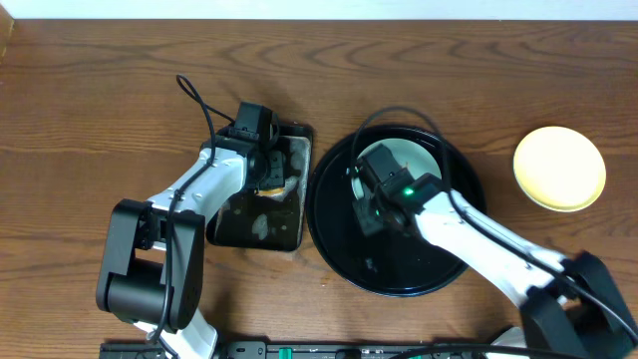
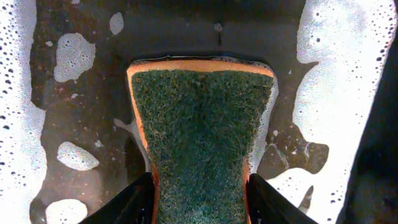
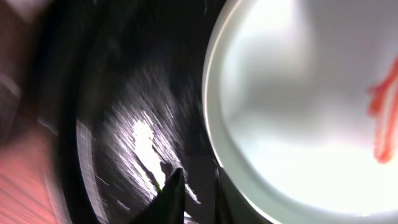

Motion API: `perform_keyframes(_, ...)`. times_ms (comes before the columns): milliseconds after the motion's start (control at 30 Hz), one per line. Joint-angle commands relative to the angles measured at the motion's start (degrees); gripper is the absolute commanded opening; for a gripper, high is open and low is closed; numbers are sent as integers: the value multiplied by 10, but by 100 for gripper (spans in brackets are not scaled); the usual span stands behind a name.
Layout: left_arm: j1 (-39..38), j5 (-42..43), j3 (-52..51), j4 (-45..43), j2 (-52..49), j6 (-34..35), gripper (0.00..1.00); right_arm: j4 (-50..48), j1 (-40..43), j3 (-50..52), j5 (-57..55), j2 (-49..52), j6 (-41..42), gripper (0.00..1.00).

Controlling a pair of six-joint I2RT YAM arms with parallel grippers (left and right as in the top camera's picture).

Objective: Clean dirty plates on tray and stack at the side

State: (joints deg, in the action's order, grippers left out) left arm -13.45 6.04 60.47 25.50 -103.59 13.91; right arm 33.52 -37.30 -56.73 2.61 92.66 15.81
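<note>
Left gripper point(image 2: 199, 200) is clamped on the sponge point(image 2: 202, 137) down in the soapy pan point(image 1: 234, 227), probably soaking it for scrubbing, while the right gripper point(image 3: 194, 196) (jaws too blurry to call) hangs by the sauced mint-blue plate point(image 3: 298, 112) on the tray point(image 3: 124, 93); yellow plate point(image 1: 559, 168) is already aside.

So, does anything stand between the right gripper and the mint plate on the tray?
Nothing visible does. The right gripper is beside the rim of the mint plate, with only bare tray between them.

The overhead light is even. The right wrist view is blurred, with glare on the tray point(image 3: 138, 144) and plate point(image 3: 292, 112).
</note>
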Motion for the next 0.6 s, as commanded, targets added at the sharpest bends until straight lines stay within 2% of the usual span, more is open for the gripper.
perform_keyframes(0, 2, 0, 1, 3, 14, 3, 49, -35, 1, -19, 0, -38, 194, 13)
perform_keyframes(67, 2, 0, 1, 4, 14, 3, 49, -51, 2, -19, -3, -37, 301, 10)
perform_keyframes(133, 2, 0, 1, 4, 14, 3, 49, -44, 2, -19, -7, -37, 439, 13)
perform_keyframes(200, 2, 0, 1, 4, 14, 3, 49, -29, 1, -19, -8, -37, 534, 2)
perform_keyframes(300, 2, 0, 1, 4, 14, 3, 49, 8, 0, -16, -6, -35, 703, 2)
perform_keyframes(333, 2, 0, 1, 4, 14, 3, 49, 24, -2, -16, -7, -35, 758, 4)
perform_keyframes(367, 2, 0, 1, 5, 14, 3, 49, 38, -3, -16, -9, -35, 798, 14)
perform_keyframes(433, 2, 0, 1, 6, 14, 3, 49, 51, -3, -16, -10, -35, 833, 25)
perform_keyframes(500, 2, 0, 1, 7, 14, 3, 49, 53, -3, -16, -31, -34, 834, 46)
perform_keyframes(567, 2, 0, 1, 7, 14, 3, 49, 59, -3, -16, -68, -34, 834, 50)
